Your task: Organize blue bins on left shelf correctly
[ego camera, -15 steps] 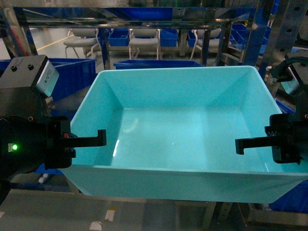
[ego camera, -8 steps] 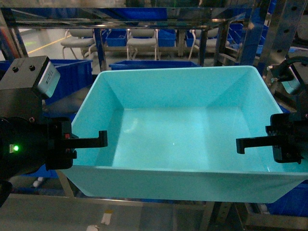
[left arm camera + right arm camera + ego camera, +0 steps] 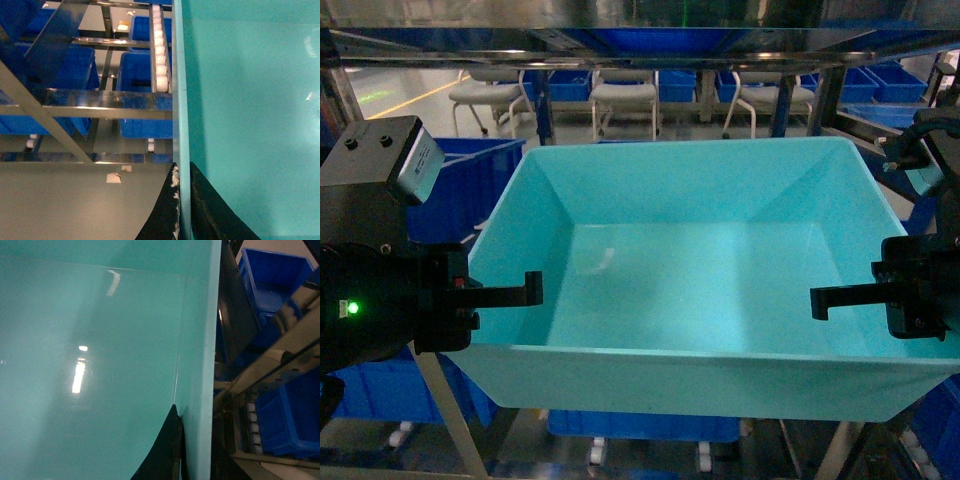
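A light turquoise blue bin hangs in front of me, open top up and nothing inside, held by its two side walls. My left gripper is shut on the left wall; the left wrist view shows both black fingers pinching the thin rim. My right gripper is shut on the right wall, its inner finger pressed against the bin from inside. The left shelf, a steel rack with bars and a white roller track, stands just behind and below the bin.
Royal-blue ribbed bins sit on the rack: one left of the bin, one beneath it, more below and to the right. White chairs stand beyond the rack. A slanted rail with rollers runs close to the right wall.
The bin and both grippers keep their places in the head view. The rack behind has slid downward, and the grey surface below has given way to blue bins and rack legs.
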